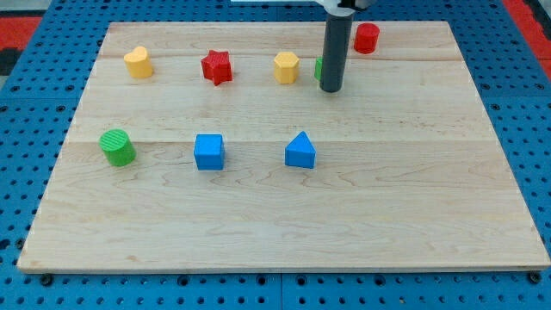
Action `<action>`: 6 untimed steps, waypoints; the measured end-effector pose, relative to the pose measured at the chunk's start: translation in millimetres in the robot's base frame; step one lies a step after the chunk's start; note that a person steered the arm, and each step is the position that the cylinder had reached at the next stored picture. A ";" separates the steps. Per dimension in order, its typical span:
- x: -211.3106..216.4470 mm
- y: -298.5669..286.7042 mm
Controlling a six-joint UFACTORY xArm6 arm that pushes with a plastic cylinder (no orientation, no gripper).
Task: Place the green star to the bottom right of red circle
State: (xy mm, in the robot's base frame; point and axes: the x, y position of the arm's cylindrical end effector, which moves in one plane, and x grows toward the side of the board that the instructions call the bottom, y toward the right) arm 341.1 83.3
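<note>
The red circle (367, 38) stands near the view's top, right of centre. The green star (318, 69) is mostly hidden behind my rod; only a green sliver shows at the rod's left edge, below and left of the red circle. My tip (331, 89) rests on the board right in front of the green star, touching or nearly touching it.
Along the top row stand a yellow heart (138, 62), a red star (217, 66) and a yellow hexagon (287, 67). In the middle row stand a green cylinder (117, 147), a blue cube (208, 151) and a blue triangle (300, 151). The wooden board (430, 215) lies on a blue pegboard.
</note>
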 end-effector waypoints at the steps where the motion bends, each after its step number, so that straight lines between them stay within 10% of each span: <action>1: 0.0 -20.0; 6: -30.5 -7.4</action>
State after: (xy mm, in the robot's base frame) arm 310.6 75.9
